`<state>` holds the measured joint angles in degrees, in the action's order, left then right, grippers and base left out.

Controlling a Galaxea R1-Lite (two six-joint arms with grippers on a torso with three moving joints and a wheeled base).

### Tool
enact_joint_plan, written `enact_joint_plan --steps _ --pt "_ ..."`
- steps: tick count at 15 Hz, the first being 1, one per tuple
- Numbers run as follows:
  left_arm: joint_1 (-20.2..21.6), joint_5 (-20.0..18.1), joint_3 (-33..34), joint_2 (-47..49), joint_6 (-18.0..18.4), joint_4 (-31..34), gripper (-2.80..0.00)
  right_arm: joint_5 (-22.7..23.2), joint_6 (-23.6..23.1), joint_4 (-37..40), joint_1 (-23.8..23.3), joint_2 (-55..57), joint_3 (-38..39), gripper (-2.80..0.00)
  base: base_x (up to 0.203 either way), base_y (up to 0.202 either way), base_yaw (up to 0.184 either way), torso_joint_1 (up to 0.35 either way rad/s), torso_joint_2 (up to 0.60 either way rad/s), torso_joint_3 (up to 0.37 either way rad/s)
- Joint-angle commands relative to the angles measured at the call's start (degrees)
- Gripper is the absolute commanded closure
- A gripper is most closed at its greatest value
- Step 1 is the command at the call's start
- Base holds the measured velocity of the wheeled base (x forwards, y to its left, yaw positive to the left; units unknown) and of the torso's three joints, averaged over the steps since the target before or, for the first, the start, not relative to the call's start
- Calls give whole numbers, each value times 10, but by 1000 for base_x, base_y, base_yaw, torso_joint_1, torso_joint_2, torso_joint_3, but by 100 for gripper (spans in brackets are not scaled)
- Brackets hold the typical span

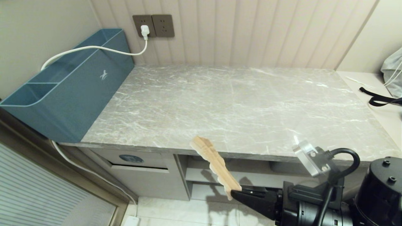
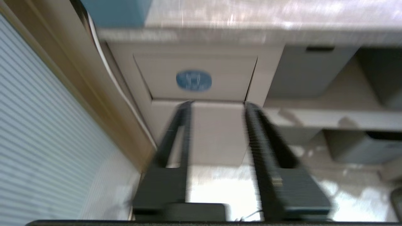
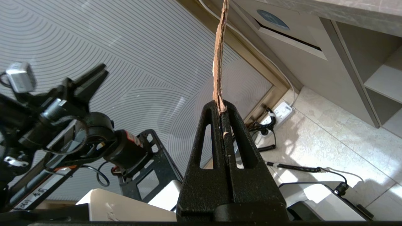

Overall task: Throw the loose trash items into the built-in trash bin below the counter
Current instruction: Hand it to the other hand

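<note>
Landmark: the bin flap (image 1: 135, 160), the beige panel with the round blue sticker (image 1: 131, 158), under the table (image 1: 238, 103) at its left end, below the near end of the long blue box (image 1: 67, 84).

Your left hand (image 2: 216, 108) is sitting low, straight in front of the flap, fingers parted about halfway and holding nothing. Its tips are framing the cabinet panel just under the flap's lower edge, not touching as far as you can tell. Its view is smeared, so don't trust fine gaps there.

To the right of the flap, in front of the open shelves (image 1: 204, 175), your right hand (image 1: 234, 192) is clamping fully shut on one end of a long torn cardboard scrap (image 1: 213, 163). The scrap is sticking out from the fingertips, long axis running up and leftward, its free end reaching table-edge height and leaning toward the flap. In the right wrist view it's edge-on to the camera, with the flap ahead and off to one side of it.

So the flap is lying left of the scrap, well apart from it. The flap's bottom edge is showing a dark gap, looking slightly tilted. Left hand is nearer the flap; right hand is carrying the load. My read: swing the right hand left and feed the scrap in free end first. No other trash is showing on the table.
</note>
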<state>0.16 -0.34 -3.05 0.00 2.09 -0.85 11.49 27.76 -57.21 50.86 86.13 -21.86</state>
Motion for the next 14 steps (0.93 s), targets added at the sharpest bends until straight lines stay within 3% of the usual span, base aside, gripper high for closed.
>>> enact_joint_plan --steps 1,3,5,6,8,9,11,14 --pt "0 -5 -53 8 -11 6 -280 2 4 -4 0 0 -5 0 0 0 0 0 0 0" --pt "-2 -35 -117 54 -55 23 -280 4 5 -4 0 3 -9 0 0 0 0 0 0 0" --pt "-14 -105 -172 146 -127 30 -280 4 5 -4 0 10 -20 0 0 0 0 0 0 0" --pt "-24 -146 -198 197 -175 29 -280 4 6 -4 0 16 -43 0 0 0 0 0 0 0" --pt "-48 -254 -255 309 -316 14 -280 7 6 -4 1 31 -79 0 0 0 0 0 0 0" --pt "-60 -293 -268 357 -376 -11 -280 8 7 -4 1 36 -88 0 0 0 0 0 0 0" --pt "-100 -340 -269 443 -454 -104 -280 10 9 -4 0 49 -106 0 0 0 0 0 0 0" --pt "-188 -361 -255 555 -498 -234 -280 14 9 -4 0 59 -126 0 0 0 0 0 0 0"
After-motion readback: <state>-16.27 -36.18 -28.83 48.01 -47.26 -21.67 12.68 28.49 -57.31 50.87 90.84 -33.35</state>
